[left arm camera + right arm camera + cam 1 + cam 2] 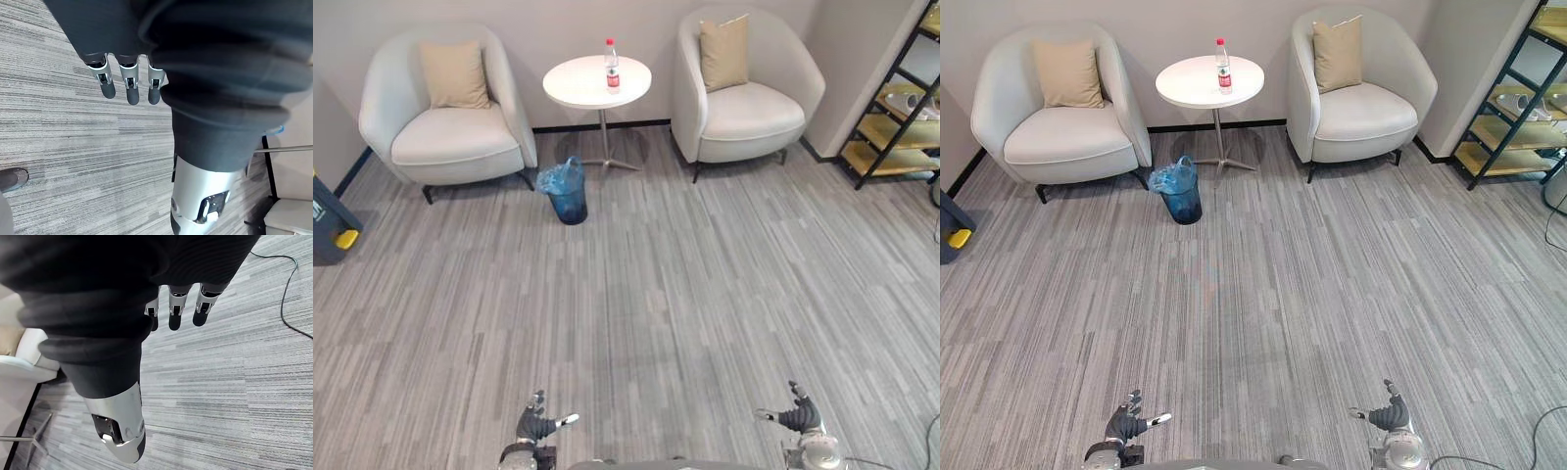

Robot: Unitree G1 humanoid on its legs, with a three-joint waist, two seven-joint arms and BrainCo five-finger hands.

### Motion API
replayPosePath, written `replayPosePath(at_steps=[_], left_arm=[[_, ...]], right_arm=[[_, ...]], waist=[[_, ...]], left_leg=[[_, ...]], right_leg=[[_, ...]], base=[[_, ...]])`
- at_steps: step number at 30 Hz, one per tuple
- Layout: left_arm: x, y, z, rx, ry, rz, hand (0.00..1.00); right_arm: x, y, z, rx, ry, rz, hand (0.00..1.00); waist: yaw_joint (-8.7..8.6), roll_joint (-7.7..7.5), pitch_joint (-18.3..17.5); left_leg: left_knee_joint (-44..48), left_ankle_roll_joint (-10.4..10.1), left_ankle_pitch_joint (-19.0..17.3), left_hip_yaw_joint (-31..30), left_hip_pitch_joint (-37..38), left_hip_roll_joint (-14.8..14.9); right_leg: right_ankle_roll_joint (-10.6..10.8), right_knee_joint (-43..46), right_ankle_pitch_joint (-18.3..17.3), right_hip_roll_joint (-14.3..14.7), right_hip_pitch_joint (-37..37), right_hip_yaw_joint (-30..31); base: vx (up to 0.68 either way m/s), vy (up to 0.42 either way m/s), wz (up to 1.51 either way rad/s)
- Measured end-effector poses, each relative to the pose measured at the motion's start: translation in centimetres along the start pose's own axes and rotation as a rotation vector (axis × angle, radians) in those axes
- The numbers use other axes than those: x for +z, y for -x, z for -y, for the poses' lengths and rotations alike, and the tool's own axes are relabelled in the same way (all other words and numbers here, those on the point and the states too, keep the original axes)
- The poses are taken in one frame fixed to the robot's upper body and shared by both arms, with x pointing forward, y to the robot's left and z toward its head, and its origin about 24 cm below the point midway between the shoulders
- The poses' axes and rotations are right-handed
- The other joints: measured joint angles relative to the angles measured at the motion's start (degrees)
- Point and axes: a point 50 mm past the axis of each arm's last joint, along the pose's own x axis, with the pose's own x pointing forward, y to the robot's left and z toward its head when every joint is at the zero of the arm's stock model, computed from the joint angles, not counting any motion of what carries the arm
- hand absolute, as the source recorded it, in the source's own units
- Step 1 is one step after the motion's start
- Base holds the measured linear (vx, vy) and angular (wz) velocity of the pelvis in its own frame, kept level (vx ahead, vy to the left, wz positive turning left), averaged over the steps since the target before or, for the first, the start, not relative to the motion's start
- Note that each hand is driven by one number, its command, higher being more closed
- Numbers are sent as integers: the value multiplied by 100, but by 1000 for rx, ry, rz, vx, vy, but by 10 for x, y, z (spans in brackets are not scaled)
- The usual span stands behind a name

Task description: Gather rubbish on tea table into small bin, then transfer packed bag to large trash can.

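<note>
A plastic bottle (611,65) with a red label stands upright on the round white tea table (578,86) at the far side of the room. On the carpet left of the table's foot sits the small bin (567,191), lined with a blue bag. My left hand (537,424) and right hand (797,415) hang low at the near edge, far from the table. Both are empty with fingers (129,87) relaxed and straight, as the right wrist view's fingers (175,313) confirm.
Two pale armchairs (450,122) (744,98) with tan cushions flank the table. A black shelf unit (896,108) stands at the right wall. A dark grey bin with a yellow part (331,227) is at the left edge. Grey striped carpet (636,313) stretches between me and the table.
</note>
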Motion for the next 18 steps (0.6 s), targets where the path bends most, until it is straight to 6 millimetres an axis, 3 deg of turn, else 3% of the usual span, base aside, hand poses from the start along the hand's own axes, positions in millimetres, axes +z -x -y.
replayPosePath(at_steps=[4,10,18], left_arm=[[0,0,-3,12,8,2,0],[0,1,-8,30,20,5,0],[-5,4,-9,35,20,-9,0]], right_arm=[[0,0,1,15,-7,-1,0],[4,0,7,-3,-17,24,0],[12,-4,8,-8,-32,45,0]], waist=[[-1,2,12],[-1,24,20],[6,50,40]], left_leg=[[4,-25,-16,25,78,0],[30,-42,-29,34,96,3],[58,19,-66,177,-79,-5]], right_leg=[[114,52,-73,-16,65,-7],[119,141,-85,-30,54,-41],[-107,503,-245,-72,-348,-92]], base=[[4,-6,1],[3,-7,2],[-20,-23,-6]])
